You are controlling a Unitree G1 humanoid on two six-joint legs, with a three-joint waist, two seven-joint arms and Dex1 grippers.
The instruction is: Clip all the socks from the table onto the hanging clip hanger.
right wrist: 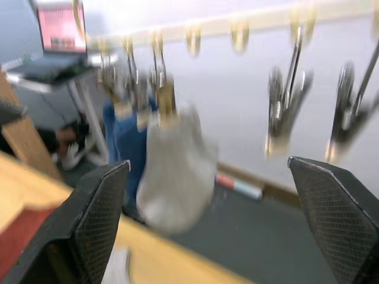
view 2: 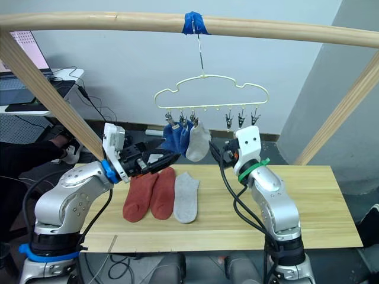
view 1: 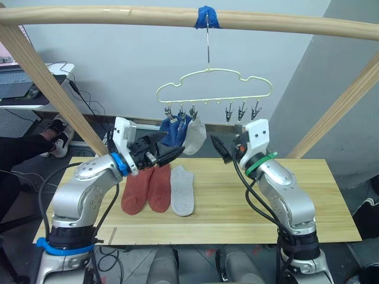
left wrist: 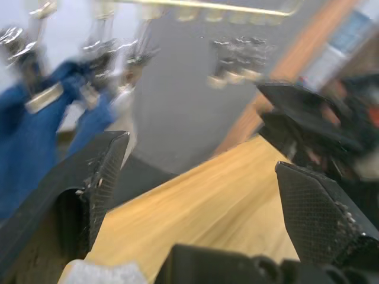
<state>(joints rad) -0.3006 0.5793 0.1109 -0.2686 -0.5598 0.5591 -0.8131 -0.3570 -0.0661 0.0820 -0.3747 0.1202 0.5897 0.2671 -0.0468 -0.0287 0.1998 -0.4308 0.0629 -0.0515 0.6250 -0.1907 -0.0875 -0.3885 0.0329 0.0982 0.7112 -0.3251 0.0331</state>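
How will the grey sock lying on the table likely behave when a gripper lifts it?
The grey sock lies flat and limp on the table, so it will probably droop from the pinch. The hung grey one dangles slack from its clip, suggesting it is light. The knit looks unlikely to slip.

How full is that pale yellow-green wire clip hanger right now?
Half full: the pale yellow-green wire clip hanger holds two blue socks and one light grey sock; three silver clips hang empty.

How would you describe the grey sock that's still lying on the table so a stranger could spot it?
On the pale wooden table, three socks lie side by side under the clip hanger. The grey sock is the one nearest the right gripper; its two neighbours are rust-red.
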